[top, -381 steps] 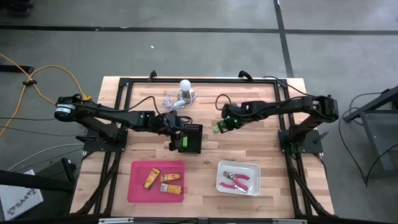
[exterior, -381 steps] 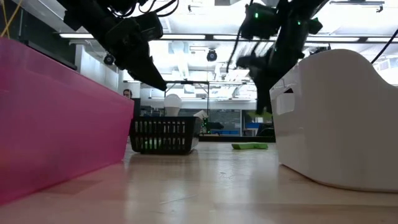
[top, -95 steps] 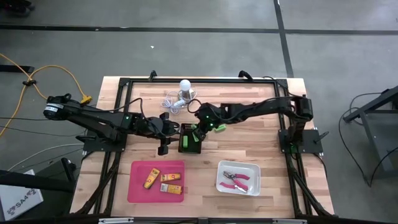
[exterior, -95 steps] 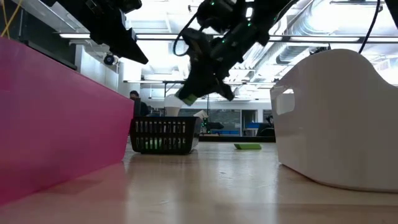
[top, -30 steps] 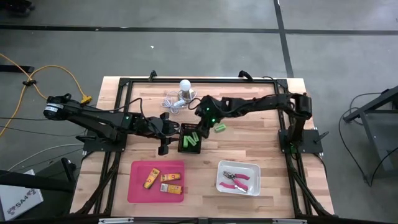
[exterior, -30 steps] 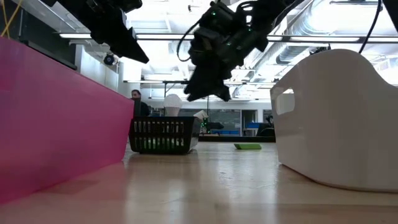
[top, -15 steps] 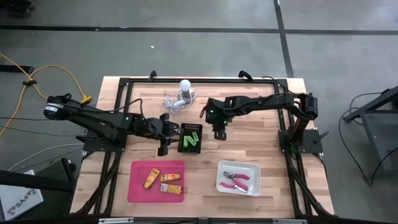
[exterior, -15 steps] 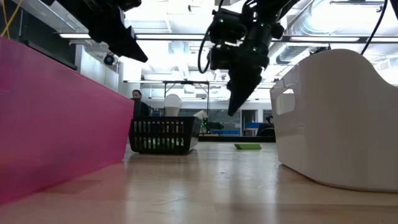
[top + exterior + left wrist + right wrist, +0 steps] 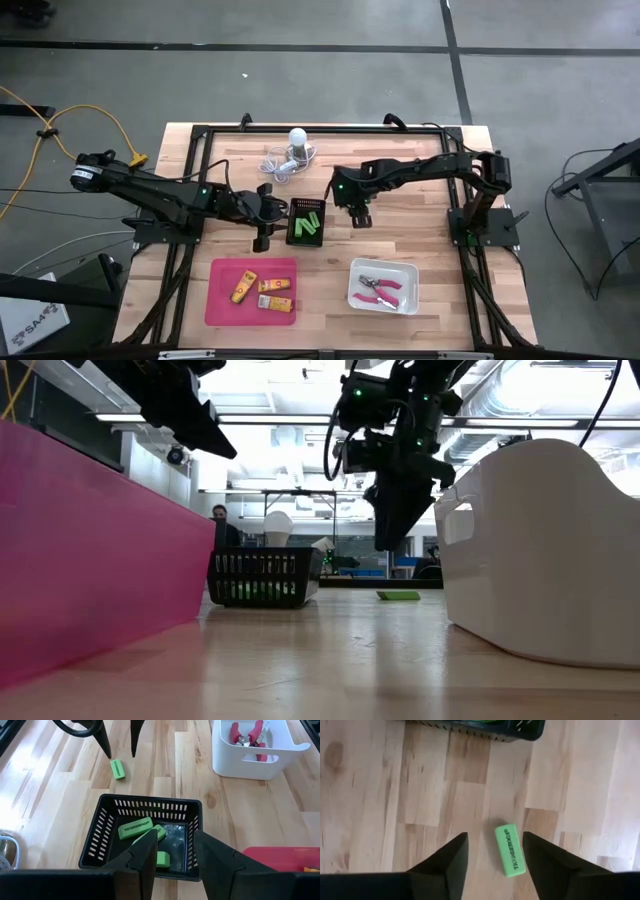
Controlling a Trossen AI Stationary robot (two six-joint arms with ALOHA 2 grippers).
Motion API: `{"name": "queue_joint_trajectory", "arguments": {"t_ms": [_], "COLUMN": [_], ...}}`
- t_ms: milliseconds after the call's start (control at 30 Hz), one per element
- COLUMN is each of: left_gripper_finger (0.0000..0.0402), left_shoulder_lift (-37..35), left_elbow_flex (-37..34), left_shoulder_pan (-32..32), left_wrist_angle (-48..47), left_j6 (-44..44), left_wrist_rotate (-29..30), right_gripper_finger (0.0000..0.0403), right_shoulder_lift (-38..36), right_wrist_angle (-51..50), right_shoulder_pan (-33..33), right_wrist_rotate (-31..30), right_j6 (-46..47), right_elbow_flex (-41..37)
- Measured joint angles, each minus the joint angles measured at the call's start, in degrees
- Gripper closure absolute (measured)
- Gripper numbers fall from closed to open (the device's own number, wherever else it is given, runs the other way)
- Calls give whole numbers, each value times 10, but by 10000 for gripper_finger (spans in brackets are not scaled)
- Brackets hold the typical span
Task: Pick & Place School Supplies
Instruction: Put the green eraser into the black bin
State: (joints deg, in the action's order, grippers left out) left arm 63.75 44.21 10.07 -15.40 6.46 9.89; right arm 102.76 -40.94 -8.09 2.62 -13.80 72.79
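The right gripper (image 9: pixel 359 217) hangs with its fingers spread and empty above the short bright-green eraser (image 9: pixel 509 850) lying on the bare wood just right of the black slotted plastic basket (image 9: pixel 306 222). This looks like the approach to the last green piece; next comes a straight descent and pinch. The left gripper (image 9: pixel 263 236) waits parted, left of the basket.

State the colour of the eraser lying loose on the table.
Bright green; the eraser shows best in the right wrist view.
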Motion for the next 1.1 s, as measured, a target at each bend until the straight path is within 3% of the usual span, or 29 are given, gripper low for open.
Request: {"name": "queue_joint_trajectory", "arguments": {"t_ms": [400, 1100], "left_gripper_finger": [277, 277], "left_shoulder_lift": [0, 0], "left_elbow_flex": [0, 0], "left_shoulder_pan": [0, 0], "left_wrist_angle": [2, 9], "left_j6": [0, 0], "left_wrist_rotate": [0, 0], "right_gripper_finger": [179, 179], "right_shoulder_lift": [18, 64], "right_wrist_angle": [15, 30], "right_shoulder_pan": [-17, -37], "right_wrist_rotate": [-3, -27], "right_j6": [-23, -56], "right_elbow_flex": [-39, -43]}}
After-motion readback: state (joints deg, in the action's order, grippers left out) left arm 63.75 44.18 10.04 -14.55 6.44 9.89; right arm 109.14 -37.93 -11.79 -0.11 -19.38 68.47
